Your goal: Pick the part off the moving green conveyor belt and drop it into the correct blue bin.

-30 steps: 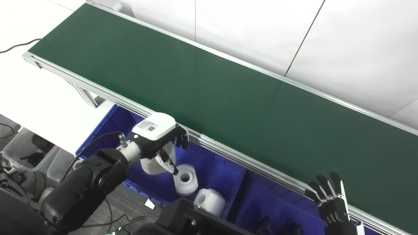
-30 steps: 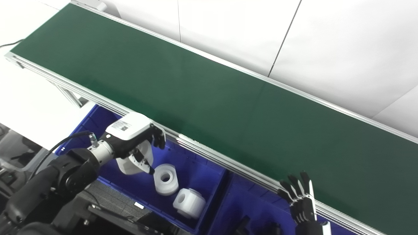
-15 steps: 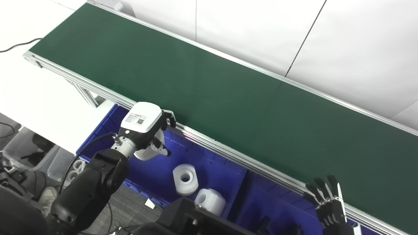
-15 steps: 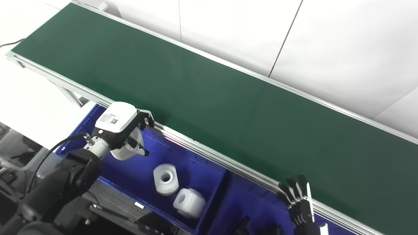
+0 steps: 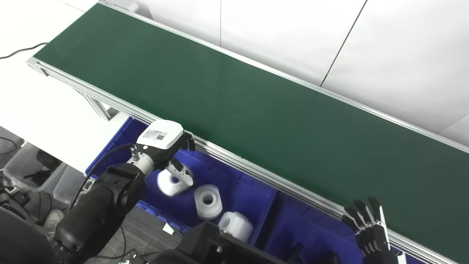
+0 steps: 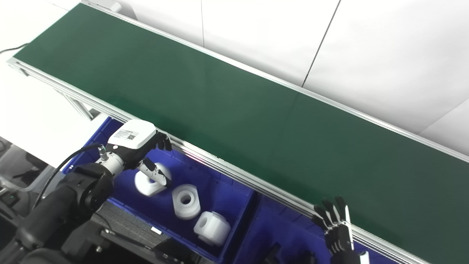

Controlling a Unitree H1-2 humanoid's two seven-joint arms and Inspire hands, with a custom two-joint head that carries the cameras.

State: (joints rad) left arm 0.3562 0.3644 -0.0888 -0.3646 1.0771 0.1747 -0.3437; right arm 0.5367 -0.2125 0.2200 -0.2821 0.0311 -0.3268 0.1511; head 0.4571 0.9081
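Observation:
The green conveyor belt (image 5: 234,99) runs diagonally and carries no part. My left hand (image 5: 165,141) hovers over the left blue bin (image 5: 238,190), just in front of the belt's near rail. Its fingers are apart and it holds nothing. A white ring-shaped part (image 5: 166,185) lies tilted on the bin floor right under the hand, and the thumb overlaps it in both views. Two more white ring parts (image 5: 208,201) (image 5: 235,225) lie in the same bin. My right hand (image 5: 368,227) is open with its fingers spread, low at the bottom right near the rail.
A second blue bin (image 5: 304,227) stands to the right of the first, under the belt's near rail (image 5: 256,174). A white table (image 5: 44,110) and a black cable (image 5: 22,49) lie to the left. Dark robot body parts (image 5: 205,245) fill the bottom edge.
My left hand carried the white part leftward over the bin, then let it go. The part now lies on the bin floor. The right hand has barely moved.

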